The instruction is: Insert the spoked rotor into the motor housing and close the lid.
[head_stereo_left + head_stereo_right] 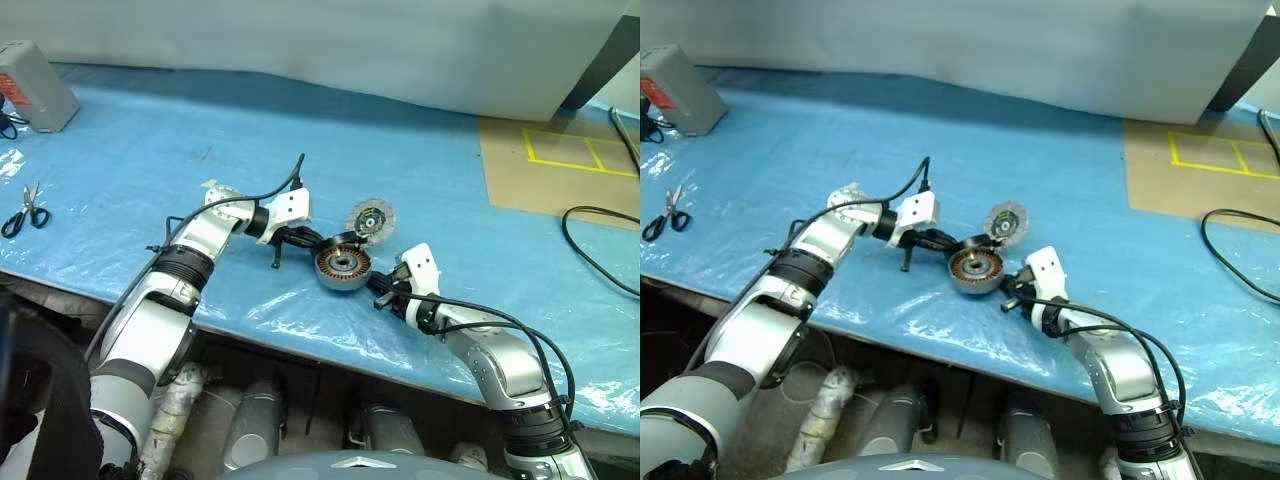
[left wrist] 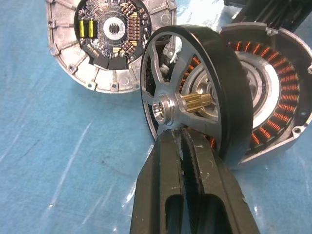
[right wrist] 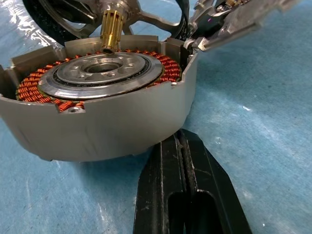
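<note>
The motor housing [image 1: 343,266], a silver cup with copper windings, sits on the blue-covered table. The spoked rotor [image 2: 165,105] stands on edge, tilted against the housing's [image 2: 282,112] rim, its brass toothed shaft pointing toward the housing's centre. My left gripper [image 2: 183,139] is shut on the rotor's lower spoke, reaching in from the left [image 1: 318,243]. The lid [image 1: 371,218], ribbed with a circuit board in its middle, lies just behind the housing. My right gripper [image 3: 183,141] is shut, its tips against the housing's [image 3: 107,122] outer wall on the near right side.
Scissors [image 1: 25,210] lie at the far left, with a grey box [image 1: 30,85] behind them. A brown board with yellow tape [image 1: 560,170] and a black cable [image 1: 600,250] are on the right. The table's front edge [image 1: 300,335] runs close below the housing.
</note>
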Action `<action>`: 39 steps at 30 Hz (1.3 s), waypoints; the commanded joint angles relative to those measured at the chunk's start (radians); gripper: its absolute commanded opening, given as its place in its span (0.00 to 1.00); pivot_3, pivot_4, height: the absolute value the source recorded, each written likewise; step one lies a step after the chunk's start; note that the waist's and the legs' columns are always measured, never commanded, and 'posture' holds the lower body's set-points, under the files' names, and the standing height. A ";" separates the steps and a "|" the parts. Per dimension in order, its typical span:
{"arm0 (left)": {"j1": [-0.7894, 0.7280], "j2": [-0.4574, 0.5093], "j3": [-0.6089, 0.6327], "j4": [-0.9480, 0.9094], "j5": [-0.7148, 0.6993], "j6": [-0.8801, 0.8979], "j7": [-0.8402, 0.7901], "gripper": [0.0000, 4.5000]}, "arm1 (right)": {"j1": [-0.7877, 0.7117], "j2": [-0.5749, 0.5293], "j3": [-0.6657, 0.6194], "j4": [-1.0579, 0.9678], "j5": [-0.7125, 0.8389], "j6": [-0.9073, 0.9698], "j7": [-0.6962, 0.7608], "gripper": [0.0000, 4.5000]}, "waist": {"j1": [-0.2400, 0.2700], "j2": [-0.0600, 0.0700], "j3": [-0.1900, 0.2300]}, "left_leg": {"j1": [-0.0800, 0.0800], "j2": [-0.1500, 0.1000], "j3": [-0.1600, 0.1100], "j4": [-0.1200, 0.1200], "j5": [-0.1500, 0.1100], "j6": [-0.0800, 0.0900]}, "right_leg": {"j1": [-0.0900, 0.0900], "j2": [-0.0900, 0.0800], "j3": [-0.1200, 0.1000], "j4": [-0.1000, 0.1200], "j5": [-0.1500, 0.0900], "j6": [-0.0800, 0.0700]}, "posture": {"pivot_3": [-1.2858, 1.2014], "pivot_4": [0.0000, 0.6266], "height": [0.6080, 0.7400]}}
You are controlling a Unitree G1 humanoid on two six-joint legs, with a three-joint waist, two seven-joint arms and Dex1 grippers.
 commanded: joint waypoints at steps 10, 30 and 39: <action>0.016 -0.008 0.087 -0.150 -0.126 0.053 -0.056 0.00 | -0.008 0.000 -0.010 -0.024 0.001 -0.002 0.001 0.00 | 0.000 0.000 0.000 | -0.001 0.000 0.000 -0.001 0.000 0.000 | -0.001 0.000 0.000 -0.001 0.000 0.000 | 0.52 0.24 1.00; 0.076 0.068 0.105 -0.307 -0.204 -0.040 -0.159 0.00 | 0.136 -0.261 -0.091 -0.048 -0.044 -0.089 0.146 0.00 | 0.009 0.000 0.000 | -0.001 0.000 0.000 -0.002 -0.001 0.001 | 0.000 0.000 0.000 -0.003 0.000 0.000 | 0.52 0.24 1.00; 0.087 0.063 0.075 -0.299 -0.170 -0.094 -0.153 0.00 | 0.206 -0.313 -0.273 -0.042 0.030 -0.160 0.160 0.00 | 0.008 0.000 0.000 | 0.007 0.000 0.001 -0.002 -0.002 0.001 | 0.009 0.000 0.000 -0.005 0.000 0.001 | 0.52 0.24 1.00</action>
